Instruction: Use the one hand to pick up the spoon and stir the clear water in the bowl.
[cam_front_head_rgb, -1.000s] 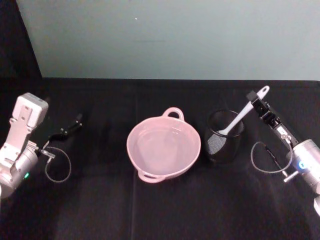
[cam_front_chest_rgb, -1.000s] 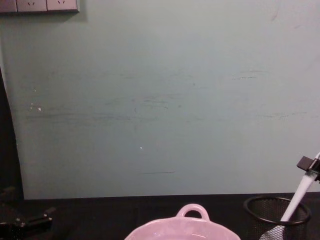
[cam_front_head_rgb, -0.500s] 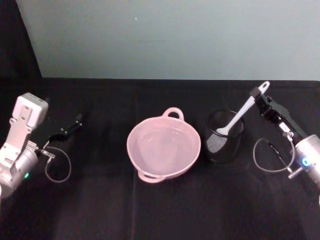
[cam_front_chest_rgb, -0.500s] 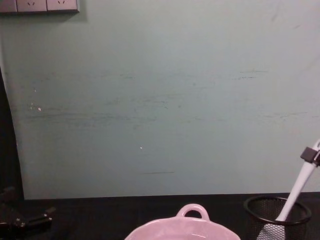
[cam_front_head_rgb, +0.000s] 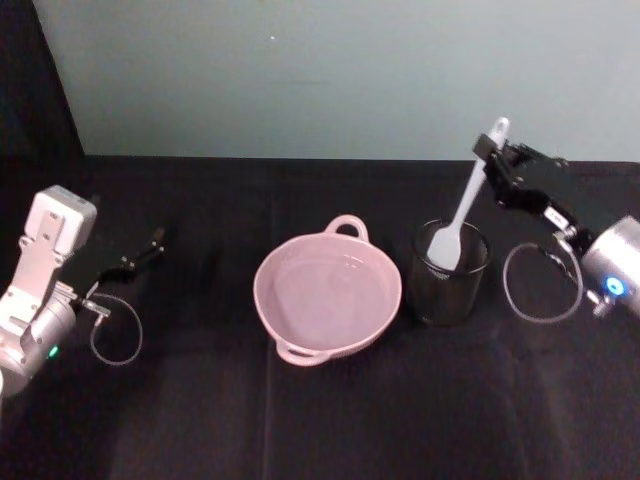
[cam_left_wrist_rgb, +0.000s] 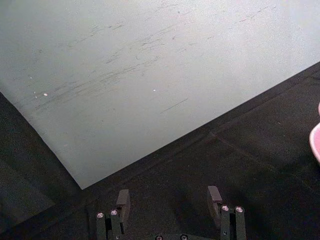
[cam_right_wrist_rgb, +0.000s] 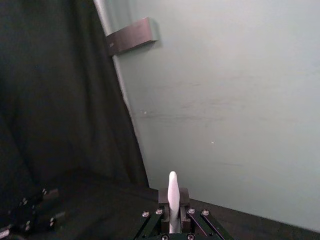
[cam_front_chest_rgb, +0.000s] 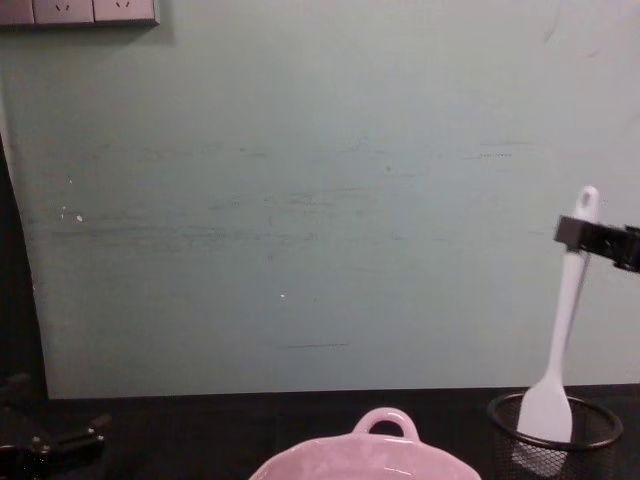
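The right pincer (cam_front_head_rgb: 487, 151) is pinching the spoon (cam_front_head_rgb: 466, 198) close under the hole at its handle end; the right wrist view shows its two fingers (cam_right_wrist_rgb: 162, 196) pressed against the white handle (cam_right_wrist_rgb: 172, 190) that stands up between them. A second ago the spoon lay slanted in the mesh cup (cam_front_head_rgb: 450, 290) with its blade down low inside; now the arm has risen and swung inward, so the spoon hangs nearly upright and its blade sits up at the cup's rim. From the chest view the blade's lower edge (cam_front_chest_rgb: 546, 412) looks to be still just within the rim (cam_front_chest_rgb: 602, 428), not yet fully clear. So the pick-up is as good as done, and no stirring has begun. The pink bowl (cam_front_head_rgb: 264, 272) stands just beside the cup on the robot's left, its water (cam_front_head_rgb: 326, 290) undisturbed, and nothing touches it. My reading is that the spoon needs a little more lift, then a short carry leftward over the bowl and a lowering of the blade into the water; catching the blade on the mesh rim is the risk. The left pincer (cam_left_wrist_rgb: 168, 201), spread wide with nothing in it, rests idle on the black table (cam_front_head_rgb: 350, 420) well away at the left.
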